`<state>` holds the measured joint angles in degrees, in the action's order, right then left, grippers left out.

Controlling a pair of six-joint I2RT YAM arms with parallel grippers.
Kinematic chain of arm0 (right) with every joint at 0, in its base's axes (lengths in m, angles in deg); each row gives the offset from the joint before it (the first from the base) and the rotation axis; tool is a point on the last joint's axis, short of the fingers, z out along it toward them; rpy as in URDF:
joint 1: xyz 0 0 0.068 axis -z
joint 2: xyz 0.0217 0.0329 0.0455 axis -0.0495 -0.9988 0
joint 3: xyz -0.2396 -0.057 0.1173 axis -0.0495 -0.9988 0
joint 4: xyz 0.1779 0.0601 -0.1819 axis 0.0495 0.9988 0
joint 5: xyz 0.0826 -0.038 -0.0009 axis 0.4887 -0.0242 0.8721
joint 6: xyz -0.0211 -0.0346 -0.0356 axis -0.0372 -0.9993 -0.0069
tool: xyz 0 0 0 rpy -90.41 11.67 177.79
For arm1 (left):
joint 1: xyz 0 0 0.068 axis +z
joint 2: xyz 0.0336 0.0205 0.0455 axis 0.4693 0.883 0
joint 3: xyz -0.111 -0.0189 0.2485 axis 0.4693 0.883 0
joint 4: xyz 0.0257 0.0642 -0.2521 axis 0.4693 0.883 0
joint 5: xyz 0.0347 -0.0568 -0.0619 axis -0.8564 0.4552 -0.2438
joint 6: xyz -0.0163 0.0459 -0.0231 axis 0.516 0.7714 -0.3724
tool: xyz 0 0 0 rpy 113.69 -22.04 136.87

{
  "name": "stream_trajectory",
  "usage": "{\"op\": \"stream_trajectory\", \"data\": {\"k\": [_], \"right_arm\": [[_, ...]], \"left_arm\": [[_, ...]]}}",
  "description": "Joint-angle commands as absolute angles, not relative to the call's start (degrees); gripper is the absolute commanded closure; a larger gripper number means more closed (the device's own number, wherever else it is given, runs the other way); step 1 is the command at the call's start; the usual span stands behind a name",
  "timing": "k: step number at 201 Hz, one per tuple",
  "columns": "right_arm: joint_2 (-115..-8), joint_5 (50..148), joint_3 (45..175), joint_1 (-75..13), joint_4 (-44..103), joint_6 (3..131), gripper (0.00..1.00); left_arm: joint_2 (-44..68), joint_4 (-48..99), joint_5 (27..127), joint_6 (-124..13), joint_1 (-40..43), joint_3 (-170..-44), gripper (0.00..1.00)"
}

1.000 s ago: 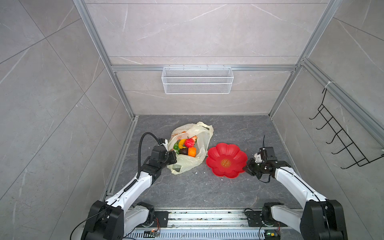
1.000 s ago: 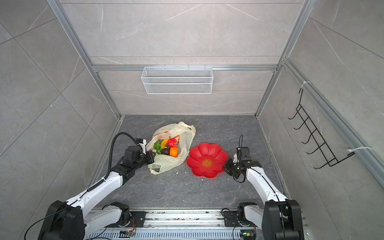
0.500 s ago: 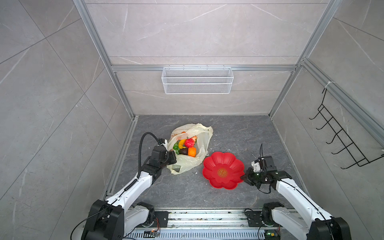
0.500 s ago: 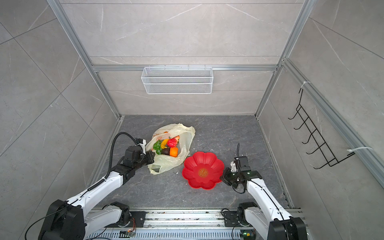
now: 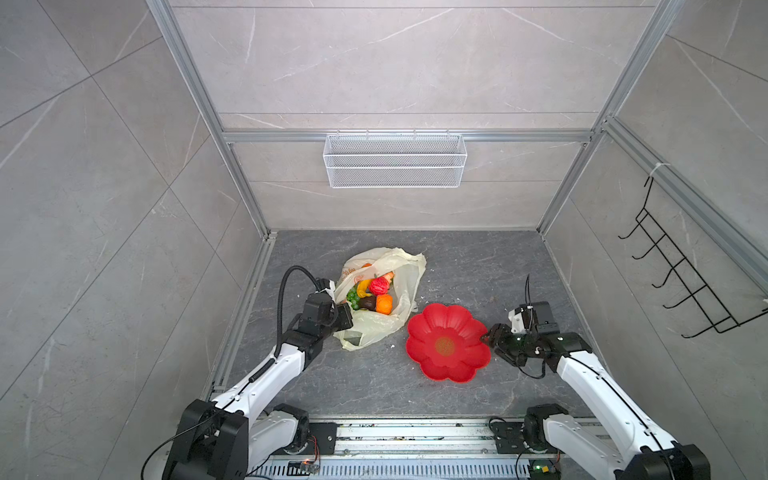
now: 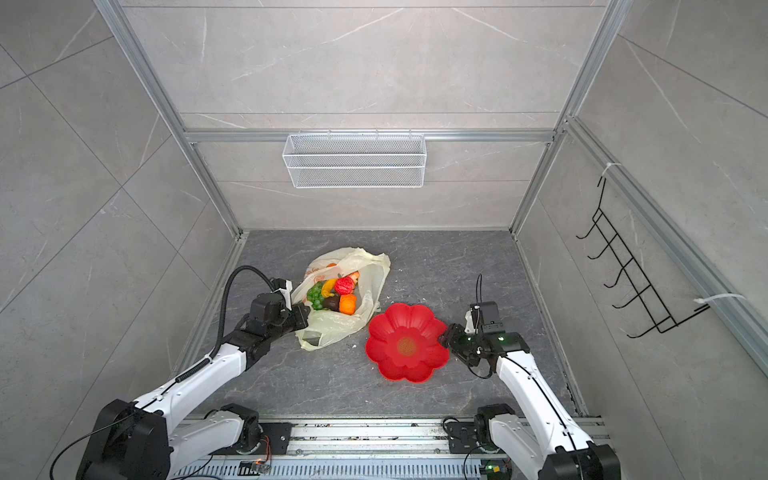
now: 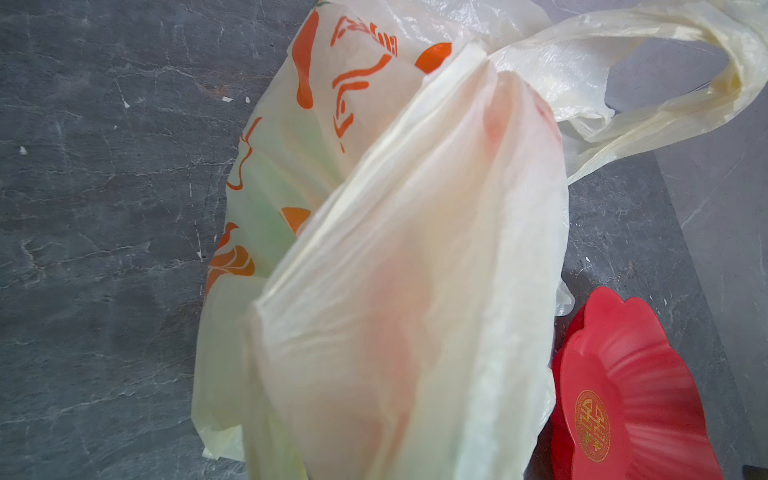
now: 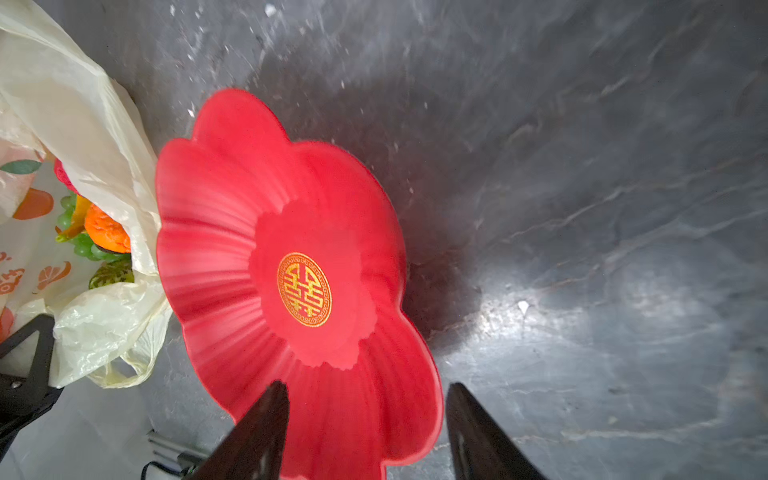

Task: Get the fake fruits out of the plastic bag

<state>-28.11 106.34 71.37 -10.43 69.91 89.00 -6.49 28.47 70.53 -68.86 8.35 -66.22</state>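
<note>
On the dark grey floor (image 5: 478,266), left of the middle, your plastic bag (image 5: 409,270) lies with its mouth facing up and one handle loop at its near edge. All the fake fruits (image 5: 374,294) you can see sit inside it, bunched together. The red bumpy fruit (image 5: 379,286) is on the far side. The yellow banana (image 5: 365,286) and green grapes (image 5: 353,297) are to its left. The orange (image 5: 384,304) is nearest you, touching a dark brown one (image 5: 368,302).

Your left gripper (image 5: 345,318) is at the bag's near-left edge with its jaws closed tight. In the left wrist view the film (image 7: 415,291) draws up taut toward the camera, so it is pinching the bag, though the fingers themselves are out of frame.

Just right of the bag, touching its film in the right wrist view, is the red flower-shaped dish (image 5: 432,328), with nothing in it.

Your right gripper (image 8: 368,385) is at the dish's right rim with its jaws spread apart. One finger (image 8: 266,419) is over the dish's petal and the other is out over bare floor. You cannot tell whether either touches the rim.
</note>
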Motion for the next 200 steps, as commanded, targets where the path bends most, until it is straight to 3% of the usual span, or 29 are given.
{"op": "stream_trajectory", "data": {"k": [1, 49, 79, 101, 127, 168, 200], "right_arm": [[-27.40, 96.87, 77.85, -12.78, 72.58, 90.49, 0.36], [-39.72, 84.61, 91.57, -29.31, 66.37, 91.79, 0.36], [-48.67, 82.82, 96.05, -35.86, 60.69, 92.19, 0.36], [-54.15, 82.70, 98.66, -39.04, 58.11, 92.18, 0.36], [-56.55, 82.68, 98.95, -40.19, 56.62, 91.78, 0.36], [-55.83, 82.07, 95.75, -40.38, 54.95, 91.88, 0.36], [-54.87, 82.59, 93.52, -40.37, 53.83, 92.29, 0.36]], "left_arm": [[-6.41, 30.46, 70.18, -69.11, 8.23, -66.99, 0.86], [-11.31, 43.34, 58.44, -67.18, 8.21, -72.33, 0.45], [-11.99, 60.42, 55.13, -71.69, 7.09, -81.16, 0.28], [-11.44, 70.04, 56.75, -74.13, 6.81, -86.00, 0.22], [-10.60, 75.08, 58.87, -72.07, 5.26, -90.41, 0.20], [6.41, 88.79, 38.49, -67.12, -6.16, -111.34, 0.11], [23.88, 94.24, 33.65, -59.92, -6.70, -123.96, 0.05]]}}
